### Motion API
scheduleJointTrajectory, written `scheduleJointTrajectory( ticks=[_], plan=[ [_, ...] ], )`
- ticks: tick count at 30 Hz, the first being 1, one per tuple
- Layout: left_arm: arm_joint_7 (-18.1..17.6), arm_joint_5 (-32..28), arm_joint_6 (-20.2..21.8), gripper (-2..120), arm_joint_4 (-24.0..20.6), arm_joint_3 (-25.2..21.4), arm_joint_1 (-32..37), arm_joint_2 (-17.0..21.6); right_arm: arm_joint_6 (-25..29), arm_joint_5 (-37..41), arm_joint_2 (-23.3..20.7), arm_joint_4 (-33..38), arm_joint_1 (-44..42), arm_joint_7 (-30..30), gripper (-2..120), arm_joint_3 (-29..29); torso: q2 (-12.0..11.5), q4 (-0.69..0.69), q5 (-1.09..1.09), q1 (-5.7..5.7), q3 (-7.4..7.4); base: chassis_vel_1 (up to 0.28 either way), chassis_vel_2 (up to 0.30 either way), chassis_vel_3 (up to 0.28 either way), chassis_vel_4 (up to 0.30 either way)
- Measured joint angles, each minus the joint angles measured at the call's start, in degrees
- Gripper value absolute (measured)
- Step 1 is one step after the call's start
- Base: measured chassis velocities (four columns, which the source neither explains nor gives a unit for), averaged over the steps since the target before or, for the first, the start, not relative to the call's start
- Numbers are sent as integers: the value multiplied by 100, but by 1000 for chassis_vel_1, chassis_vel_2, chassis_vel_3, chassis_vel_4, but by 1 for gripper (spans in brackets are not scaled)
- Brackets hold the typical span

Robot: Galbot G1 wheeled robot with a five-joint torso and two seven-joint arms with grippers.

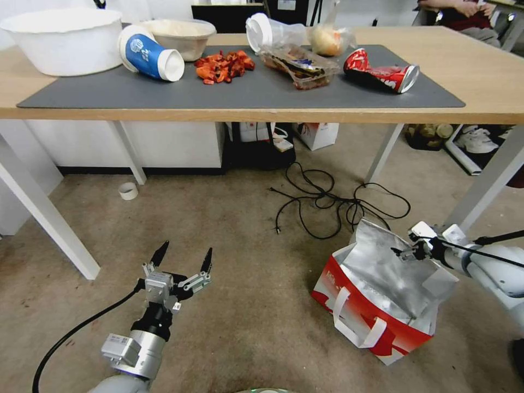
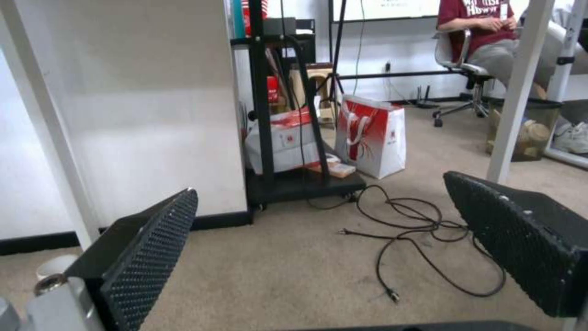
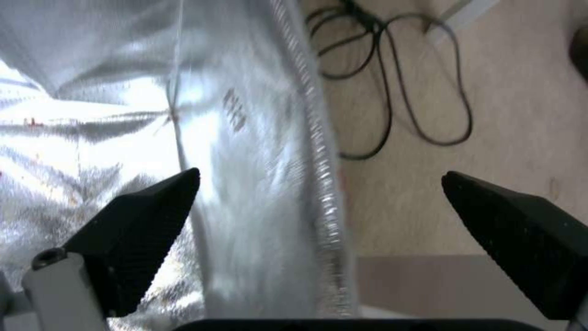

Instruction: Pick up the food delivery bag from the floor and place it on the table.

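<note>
The food delivery bag (image 1: 382,295) sits open on the floor (image 1: 234,305), near right of the desk (image 1: 480,71) — the right gripper (image 3: 319,202), fingers apart, straddles its foil rim to grip — the left gripper (image 1: 183,259) waits spread.

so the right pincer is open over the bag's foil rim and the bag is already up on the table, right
Not quite. The right pincer is open at the foil rim, one finger on each side of it in the right wrist view, but the bag is on the floor, not on the table. The head view shows this.
</note>
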Motion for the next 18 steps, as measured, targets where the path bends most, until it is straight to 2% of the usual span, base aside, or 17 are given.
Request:
scheduleJointTrajectory(
  ticks=[9,12,16,17,18],
  plan=[
    [-3,-3,7,100,15,-9,0,-2,-300,-4,141,-263,206,13,100,-272,3,1,0,0,0,0,0,0,0],
    [-3,-6,10,100,16,-12,3,0,-356,18,177,-312,198,1,93,-283,3,0,0,0,0,0,0,0,0],
    [-4,-23,36,100,16,-13,11,5,-370,131,215,-358,134,-4,75,-283,4,0,0,0,0,0,0,0,0],
    [-4,-23,36,100,16,-13,11,5,-370,131,215,-358,134,-4,75,-283,4,0,0,0,0,0,0,0,0],
    [-4,-24,39,100,16,-13,9,5,-370,136,224,-369,119,-4,70,-281,4,0,1,0,0,0,0,0,0]
  ],
)
